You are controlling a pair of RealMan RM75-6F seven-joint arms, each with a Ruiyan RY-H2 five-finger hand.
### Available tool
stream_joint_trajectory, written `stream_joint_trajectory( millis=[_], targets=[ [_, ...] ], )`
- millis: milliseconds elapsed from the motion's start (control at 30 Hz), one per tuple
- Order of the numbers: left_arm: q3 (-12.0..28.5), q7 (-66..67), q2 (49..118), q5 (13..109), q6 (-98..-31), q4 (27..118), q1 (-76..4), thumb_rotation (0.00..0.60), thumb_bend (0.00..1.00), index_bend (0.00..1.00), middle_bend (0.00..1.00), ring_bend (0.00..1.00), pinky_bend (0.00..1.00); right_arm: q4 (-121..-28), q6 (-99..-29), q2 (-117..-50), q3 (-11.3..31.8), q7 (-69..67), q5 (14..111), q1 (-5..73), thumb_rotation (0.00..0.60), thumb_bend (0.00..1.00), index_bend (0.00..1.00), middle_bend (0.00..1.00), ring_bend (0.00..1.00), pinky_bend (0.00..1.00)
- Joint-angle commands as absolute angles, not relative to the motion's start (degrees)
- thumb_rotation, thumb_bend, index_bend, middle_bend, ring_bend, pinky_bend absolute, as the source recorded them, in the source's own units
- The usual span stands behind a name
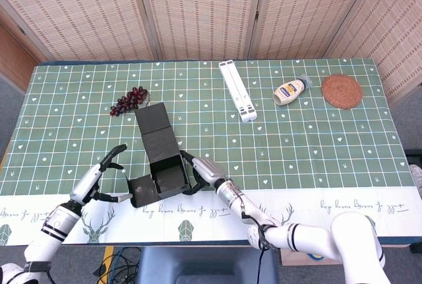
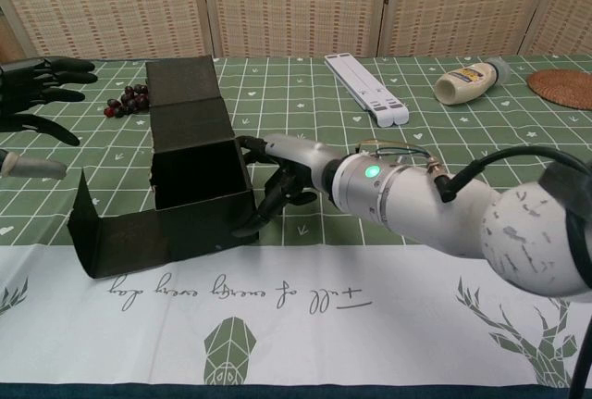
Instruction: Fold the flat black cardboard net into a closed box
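The black cardboard box [image 1: 165,165] stands half folded near the table's front edge, its top open. A long lid flap [image 1: 153,118] sticks out behind it, and a side flap [image 2: 116,232] stands out to its left. My right hand [image 1: 203,172] is on the box's right, fingers spread and touching the right wall [image 2: 242,191], holding nothing. In the chest view the right hand [image 2: 282,172] lies against that wall. My left hand [image 1: 102,175] hovers open just left of the side flap, apart from it. The chest view cuts the left hand [image 2: 28,103] off at the frame edge.
A bunch of dark grapes [image 1: 129,99] lies just left of the lid flap's far end. Further right at the back are a white folded stand [image 1: 238,90], a mayonnaise bottle [image 1: 290,90] on its side and a round woven coaster [image 1: 341,90]. The table's front edge runs close below the box.
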State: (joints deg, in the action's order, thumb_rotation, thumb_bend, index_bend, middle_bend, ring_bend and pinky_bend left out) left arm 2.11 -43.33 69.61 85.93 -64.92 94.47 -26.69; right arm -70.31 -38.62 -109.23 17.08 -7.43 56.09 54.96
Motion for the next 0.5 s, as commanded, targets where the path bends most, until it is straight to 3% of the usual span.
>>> stream_joint_trajectory(
  millis=[33, 200, 500],
  targets=[
    [2.41, -43.25, 69.7, 85.45, -65.44, 94.35, -26.34, 0.6, 0.0, 0.07, 0.05, 0.0, 0.26, -68.87, -39.3, -110.69, 17.68, -7.86, 56.06, 54.91, 0.6, 0.03, 0.0, 0.19, 0.73, 0.98],
    [3.13, -39.39, 70.22, 84.27, -67.07, 93.27, -25.45, 0.6, 0.0, 0.08, 0.05, 0.0, 0.26, -68.95, -40.24, -110.66, 18.86, -9.37, 55.98, 53.83, 0.6, 0.11, 0.09, 0.26, 0.75, 1.0],
    [6.79, -30.67, 72.91, 79.51, -74.22, 90.62, -22.04, 0.6, 0.0, 0.06, 0.05, 0.0, 0.26, -77.13, -43.43, -104.03, 21.34, -16.54, 59.71, 48.75, 0.6, 0.17, 0.15, 0.31, 0.75, 1.0]
  ],
)
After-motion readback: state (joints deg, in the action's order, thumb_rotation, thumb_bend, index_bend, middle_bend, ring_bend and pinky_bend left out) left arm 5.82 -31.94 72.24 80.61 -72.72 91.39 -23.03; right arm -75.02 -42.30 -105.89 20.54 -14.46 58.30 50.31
